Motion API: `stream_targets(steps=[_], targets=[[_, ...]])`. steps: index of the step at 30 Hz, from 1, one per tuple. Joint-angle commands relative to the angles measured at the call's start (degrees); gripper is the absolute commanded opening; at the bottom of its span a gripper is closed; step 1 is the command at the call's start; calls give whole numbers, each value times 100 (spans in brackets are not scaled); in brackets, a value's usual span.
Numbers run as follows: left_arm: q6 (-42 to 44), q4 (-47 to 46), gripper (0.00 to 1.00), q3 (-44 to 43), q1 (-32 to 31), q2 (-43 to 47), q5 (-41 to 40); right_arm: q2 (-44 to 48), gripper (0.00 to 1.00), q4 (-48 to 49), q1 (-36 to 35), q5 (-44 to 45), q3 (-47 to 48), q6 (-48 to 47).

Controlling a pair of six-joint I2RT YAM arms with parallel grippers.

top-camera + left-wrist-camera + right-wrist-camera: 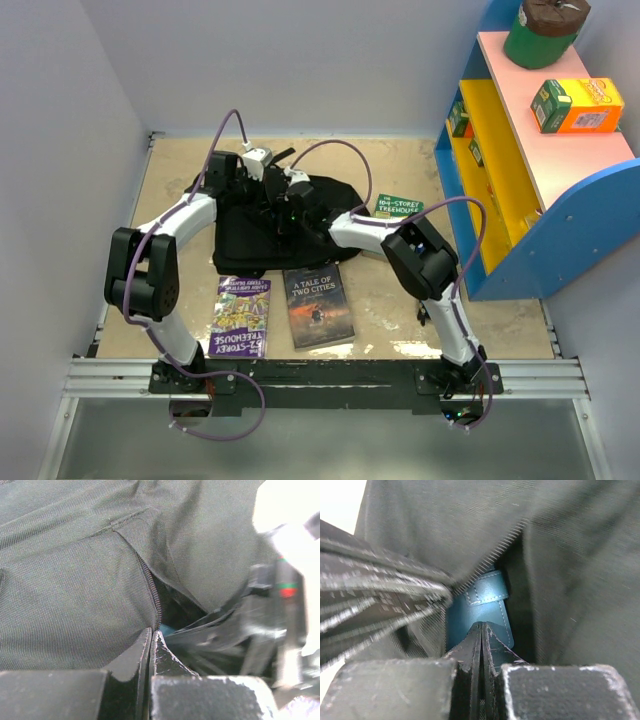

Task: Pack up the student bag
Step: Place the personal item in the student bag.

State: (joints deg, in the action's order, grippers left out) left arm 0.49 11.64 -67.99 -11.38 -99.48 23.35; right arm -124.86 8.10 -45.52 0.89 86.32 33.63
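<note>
The student bag (262, 228), a black fabric backpack, lies at the back middle of the table, and both grippers are down on it. In the left wrist view the bag (75, 580) fills the frame. My left gripper (152, 631) is shut right at the zipper edge (154, 597) of the bag's opening, and the zip runs into its tips. My right gripper (482, 626) is shut, with its tips against a blue pencil case (482, 605) lying inside the opening under the zipper edge (490, 560). Nothing shows between its jaws. From above, both grippers (262, 190) (292, 200) are dark against the bag.
A purple Treehouse book (241, 316) and "A Tale of Two Cities" (318, 306) lie in front of the bag. A green "104-Storey Treehouse" book (398, 207) lies to its right. A blue, yellow and pink shelf (530, 170) stands at the right, holding a box and a green can.
</note>
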Motion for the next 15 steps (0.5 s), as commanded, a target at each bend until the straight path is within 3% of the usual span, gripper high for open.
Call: stream_targets(steps=[1,4,6,9,15], targets=[[-111,-4,0,-145,-40,-36,266,-92,0,-46,-98,-70,543,30],[-76,40,1,-127,-40,-71,266,189,8,43,-80,-1,412,48],[142,154,11,-180,-40,-80,310,539,25,51,-36,122,237,-5],[450,374,26,-241,-40,42,424,1092,40,86,113,298,-255,47],[1538,1269,35,-400,-40,350,1143,2114,50,289,263,606,-1459,179]])
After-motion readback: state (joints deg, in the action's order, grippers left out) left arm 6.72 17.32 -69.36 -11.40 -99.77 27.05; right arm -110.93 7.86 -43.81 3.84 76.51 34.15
